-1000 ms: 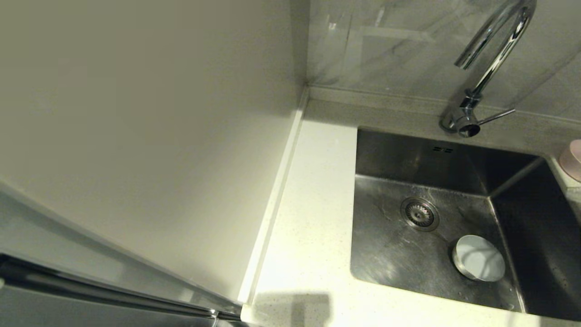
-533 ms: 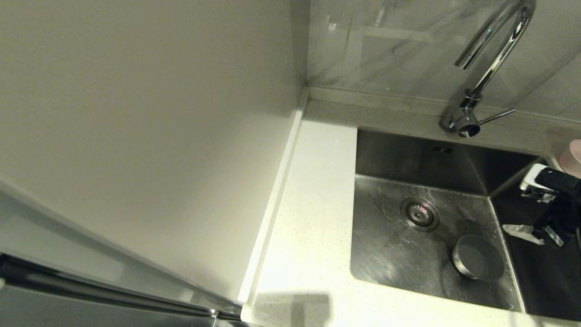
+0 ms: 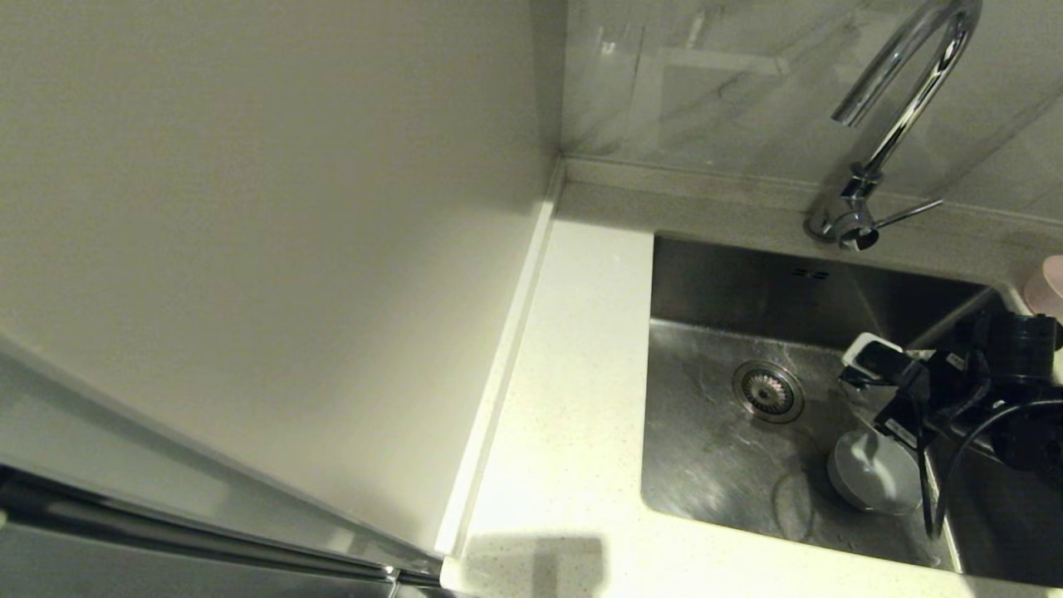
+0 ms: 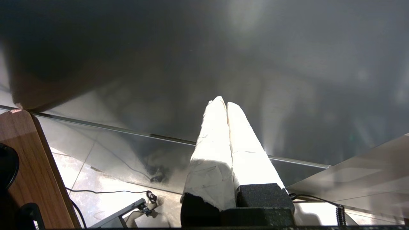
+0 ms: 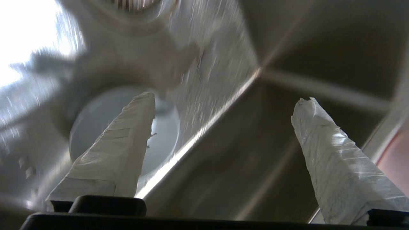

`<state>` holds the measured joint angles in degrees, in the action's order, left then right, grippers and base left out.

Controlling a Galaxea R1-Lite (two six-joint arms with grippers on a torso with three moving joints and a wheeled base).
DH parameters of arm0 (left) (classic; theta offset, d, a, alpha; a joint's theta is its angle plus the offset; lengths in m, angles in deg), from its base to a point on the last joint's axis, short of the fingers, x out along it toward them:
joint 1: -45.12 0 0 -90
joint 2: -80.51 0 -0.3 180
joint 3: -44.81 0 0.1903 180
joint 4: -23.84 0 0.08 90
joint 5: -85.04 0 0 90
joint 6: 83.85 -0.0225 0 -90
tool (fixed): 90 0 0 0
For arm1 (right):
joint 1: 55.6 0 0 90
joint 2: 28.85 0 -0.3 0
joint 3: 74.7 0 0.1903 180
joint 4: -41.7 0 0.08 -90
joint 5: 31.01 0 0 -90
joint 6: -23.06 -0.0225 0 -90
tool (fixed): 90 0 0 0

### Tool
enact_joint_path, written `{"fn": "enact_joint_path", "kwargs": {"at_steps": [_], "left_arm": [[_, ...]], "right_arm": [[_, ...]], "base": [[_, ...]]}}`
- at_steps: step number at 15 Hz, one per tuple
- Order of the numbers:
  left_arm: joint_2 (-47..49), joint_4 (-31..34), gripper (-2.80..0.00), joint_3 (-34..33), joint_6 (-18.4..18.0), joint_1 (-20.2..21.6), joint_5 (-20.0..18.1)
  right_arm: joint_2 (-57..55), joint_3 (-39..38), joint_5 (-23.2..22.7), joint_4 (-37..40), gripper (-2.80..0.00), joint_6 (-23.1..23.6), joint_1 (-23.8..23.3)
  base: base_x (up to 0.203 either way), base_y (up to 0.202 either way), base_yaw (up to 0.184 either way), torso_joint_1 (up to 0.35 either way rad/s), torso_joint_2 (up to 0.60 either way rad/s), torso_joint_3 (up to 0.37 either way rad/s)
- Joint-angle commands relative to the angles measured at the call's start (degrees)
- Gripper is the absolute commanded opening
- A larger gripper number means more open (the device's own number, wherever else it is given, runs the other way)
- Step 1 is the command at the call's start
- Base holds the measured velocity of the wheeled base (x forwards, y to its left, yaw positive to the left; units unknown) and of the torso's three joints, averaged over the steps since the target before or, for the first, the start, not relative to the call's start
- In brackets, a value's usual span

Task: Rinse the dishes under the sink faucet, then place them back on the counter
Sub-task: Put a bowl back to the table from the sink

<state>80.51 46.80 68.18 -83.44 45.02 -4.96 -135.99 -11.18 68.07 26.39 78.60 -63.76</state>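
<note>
The grey-blue bowl [image 3: 868, 477] stands upright on the floor of the steel sink [image 3: 731, 286], near its right wall. My right gripper [image 3: 890, 433] hangs open just above the bowl's right side. In the right wrist view the gripper [image 5: 223, 99] is wide open, with one finger over the bowl [image 5: 92, 124] and the other toward the sink wall. A pale pink bowl [image 3: 1048, 291] sits on the counter at the far right edge. No yellow bowl is in view. My left gripper [image 4: 223, 101] is shut on nothing and parked low, outside the head view.
The chrome faucet [image 3: 905, 100] arches over the back of the sink, its lever [image 3: 909, 212] pointing right. The drain strainer [image 3: 767, 391] lies left of the bowl. White speckled counter [image 3: 573, 374] runs left of the sink, bounded by an off-white panel [image 3: 249, 249].
My right arm has come in from the right edge, moved left over the sink and dropped toward the grey-blue bowl. The bowl has not moved.
</note>
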Motion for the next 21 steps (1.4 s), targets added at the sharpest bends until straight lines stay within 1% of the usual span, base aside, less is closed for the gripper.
{"fn": "enact_joint_path", "kwargs": {"at_steps": [1, 2, 3, 4, 5, 6, 7, 9, 10, 11, 12, 13, 14, 15, 16, 17, 18, 19, 21], "left_arm": [[0.0, 0.0, -2.80, -0.2, 0.0, 0.0, 0.0], [0.0, 0.0, -2.80, -0.2, 0.0, 0.0, 0.0], [0.0, 0.0, -2.80, -0.2, 0.0, 0.0, 0.0], [0.0, 0.0, -2.80, -0.2, 0.0, 0.0, 0.0], [0.0, 0.0, -2.80, -0.2, 0.0, 0.0, 0.0], [0.0, 0.0, -2.80, -0.2, 0.0, 0.0, 0.0], [0.0, 0.0, -2.80, -0.2, 0.0, 0.0, 0.0], [0.0, 0.0, -2.80, -0.2, 0.0, 0.0, 0.0], [0.0, 0.0, -2.80, -0.2, 0.0, 0.0, 0.0], [0.0, 0.0, -2.80, -0.2, 0.0, 0.0, 0.0], [0.0, 0.0, -2.80, -0.2, 0.0, 0.0, 0.0], [0.0, 0.0, -2.80, -0.2, 0.0, 0.0, 0.0], [0.0, 0.0, -2.80, -0.2, 0.0, 0.0, 0.0], [0.0, 0.0, -2.80, -0.2, 0.0, 0.0, 0.0], [0.0, 0.0, -2.80, -0.2, 0.0, 0.0, 0.0], [0.0, 0.0, -2.80, -0.2, 0.0, 0.0, 0.0], [0.0, 0.0, -2.80, -0.2, 0.0, 0.0, 0.0], [0.0, 0.0, -2.80, -0.2, 0.0, 0.0, 0.0], [0.0, 0.0, -2.80, -0.2, 0.0, 0.0, 0.0]], "right_arm": [[-1.9, 0.0, 6.6, 0.9, 0.00, 0.2, 1.5], [-1.8, 0.4, 9.7, 3.6, 0.00, 0.1, 2.4], [-1.7, 1.3, 11.6, 7.4, 0.00, -0.7, 3.1], [-1.6, 2.5, 12.3, 12.0, 0.00, -3.7, 4.0], [-1.4, 4.0, 12.6, 18.2, 0.00, -8.3, 5.2], [-1.2, 6.0, 12.7, 25.4, 0.00, -14.3, 6.4], [-1.1, 8.7, 12.7, 34.1, 0.00, -22.3, 8.0], [-1.2, 17.0, 12.6, 50.7, 0.00, -39.5, 11.2], [-2.0, 22.0, 12.2, 58.1, 0.00, -48.7, 13.0], [-3.3, 26.6, 11.6, 63.6, 0.00, -56.7, 14.7], [-5.2, 30.5, 11.2, 66.9, 0.00, -63.9, 16.1], [-7.7, 33.7, 11.1, 68.6, 0.00, -69.6, 17.3], [-10.2, 36.4, 11.2, 69.6, 0.00, -74.1, 17.9], [-12.2, 38.4, 12.6, 70.0, 0.00, -77.7, 18.2], [-14.6, 39.6, 15.4, 70.1, 0.00, -80.3, 18.3], [-17.2, 41.1, 19.5, 70.1, 0.00, -84.0, 18.3], [-19.0, 42.2, 22.1, 70.1, 0.00, -87.2, 18.2], [-20.1, 43.3, 23.6, 69.9, 0.00, -88.1, 17.8], [-21.8, 44.4, 28.7, 69.9, 0.00, -88.2, 15.6]], "base": [[0.000, 0.000, 0.000, 0.000, 0.00, 0.000], [0.000, 0.000, 0.000, 0.000, 0.00, 0.000], [0.000, 0.000, 0.000, 0.000, 0.00, 0.000], [0.000, 0.000, 0.000, 0.000, 0.00, 0.000], [0.000, 0.000, 0.000, 0.000, 0.00, 0.000], [0.000, 0.000, 0.000, 0.000, 0.00, 0.000], [0.000, 0.000, 0.000, 0.000, 0.00, 0.000], [0.000, 0.000, 0.000, 0.000, 0.00, 0.000], [0.000, 0.000, 0.000, 0.000, 0.00, 0.000], [0.000, 0.000, 0.000, 0.000, 0.00, 0.000], [0.000, 0.000, 0.000, 0.000, 0.00, 0.000], [0.000, 0.000, 0.000, 0.000, 0.00, 0.000], [0.000, 0.000, 0.000, 0.000, 0.00, 0.000], [0.000, 0.000, 0.000, 0.000, 0.00, 0.000], [0.000, 0.000, 0.000, 0.000, 0.00, 0.000], [0.000, 0.000, 0.000, 0.000, 0.00, 0.000], [0.000, 0.000, 0.000, 0.000, 0.00, 0.000], [0.000, 0.000, 0.000, 0.000, 0.00, 0.000], [0.000, 0.000, 0.000, 0.000, 0.00, 0.000]]}}
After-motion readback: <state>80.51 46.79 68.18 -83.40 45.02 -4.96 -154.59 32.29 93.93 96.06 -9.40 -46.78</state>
